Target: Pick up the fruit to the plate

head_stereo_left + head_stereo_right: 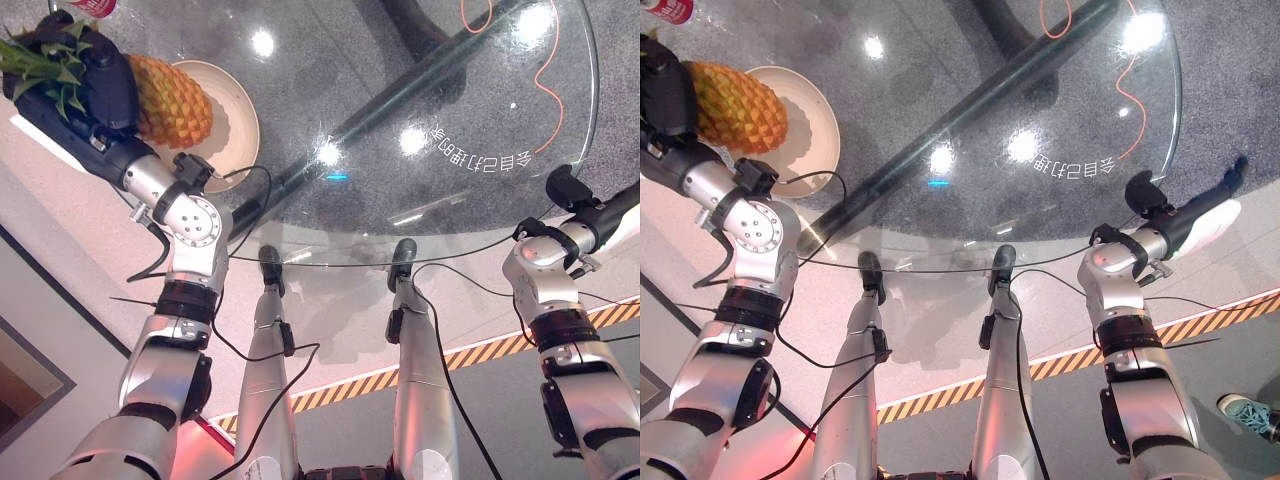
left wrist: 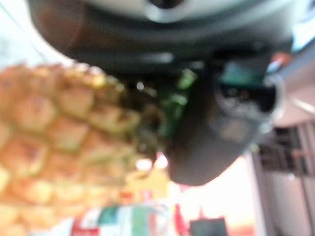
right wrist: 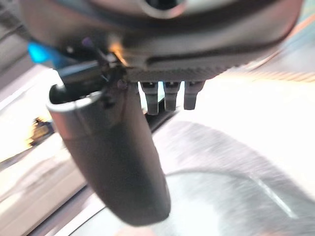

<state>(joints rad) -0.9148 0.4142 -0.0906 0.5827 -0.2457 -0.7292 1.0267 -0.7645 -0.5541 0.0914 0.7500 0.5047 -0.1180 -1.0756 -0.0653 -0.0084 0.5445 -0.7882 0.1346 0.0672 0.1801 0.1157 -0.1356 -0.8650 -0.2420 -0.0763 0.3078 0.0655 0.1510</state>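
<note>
Left hand [image 1: 95,85]: dark, laid over the leafy end of the pineapple; fingers curled round the fruit where the crown meets the body; in the left wrist view the thumb [image 2: 206,142] closes over the crown, beside the fruit's scaly side.
Pineapple [image 1: 172,100]: orange-yellow, diamond-patterned skin, green spiky crown [image 1: 45,65] sticking out past the hand; lying on its side, body over the plate, crown end beyond the rim; whether it rests on the plate or is held just above it, I cannot tell.
Plate [image 1: 235,125]: cream, round, on the glass table [image 1: 450,110] at its far left; bare part showing beside the fruit.
Left arm: reaching forward and out to the left, wrist bent to the left.
Right hand [image 1: 1205,215]: at the table's near right edge, well apart from the fruit; fingers straight and relaxed, holding nothing; thumb [image 3: 115,162] standing out in the right wrist view.
Can [image 1: 668,10]: red, beyond the plate, at the frame's top.
</note>
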